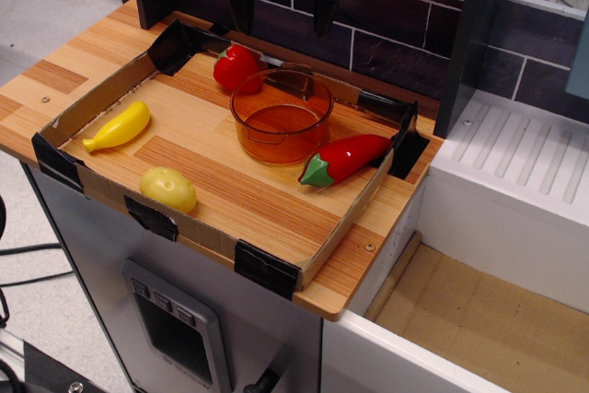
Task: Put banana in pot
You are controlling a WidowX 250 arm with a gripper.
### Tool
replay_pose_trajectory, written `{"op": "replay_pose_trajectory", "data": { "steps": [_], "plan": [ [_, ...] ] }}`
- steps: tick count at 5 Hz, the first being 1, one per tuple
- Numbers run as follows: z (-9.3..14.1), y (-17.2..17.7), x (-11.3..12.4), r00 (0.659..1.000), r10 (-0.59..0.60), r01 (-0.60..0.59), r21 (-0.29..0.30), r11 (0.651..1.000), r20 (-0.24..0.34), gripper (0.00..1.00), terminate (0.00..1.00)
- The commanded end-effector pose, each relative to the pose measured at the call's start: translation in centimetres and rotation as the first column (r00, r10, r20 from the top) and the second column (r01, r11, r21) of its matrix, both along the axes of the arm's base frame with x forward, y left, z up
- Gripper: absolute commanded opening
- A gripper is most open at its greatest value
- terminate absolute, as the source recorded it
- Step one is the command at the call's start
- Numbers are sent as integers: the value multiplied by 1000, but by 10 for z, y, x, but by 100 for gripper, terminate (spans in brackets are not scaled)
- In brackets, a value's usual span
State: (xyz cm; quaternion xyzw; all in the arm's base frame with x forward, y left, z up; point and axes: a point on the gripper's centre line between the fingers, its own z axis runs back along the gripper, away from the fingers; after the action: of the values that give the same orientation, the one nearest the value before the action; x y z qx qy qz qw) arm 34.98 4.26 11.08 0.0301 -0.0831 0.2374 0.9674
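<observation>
Observation.image, banana (pixel 120 126) lying flat, stem lower-left

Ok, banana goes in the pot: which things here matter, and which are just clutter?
Job: banana, lying at the tray's left; orange pot, empty; gripper, open above the pot.
Clutter: pale yellow egg-shaped toy; red pepper beside the pot; red toy behind it.
</observation>
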Motion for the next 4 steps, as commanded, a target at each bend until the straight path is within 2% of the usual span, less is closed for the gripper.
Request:
{"op": "replay_pose_trajectory", "data": {
  "steps": [1, 2, 3, 4],
  "plan": [
    [0, 0, 0, 1000, 0, 0, 0, 1000, 0, 100, 0],
    [7, 9, -17, 981, -181, 178, 40, 983, 75, 100, 0],
    [19, 28, -28, 955, -283, 286, -25, 958, 88, 100, 0],
    [20, 53, -29, 940, -329, 334, -49, 941, 88, 100, 0]
  ]
}}
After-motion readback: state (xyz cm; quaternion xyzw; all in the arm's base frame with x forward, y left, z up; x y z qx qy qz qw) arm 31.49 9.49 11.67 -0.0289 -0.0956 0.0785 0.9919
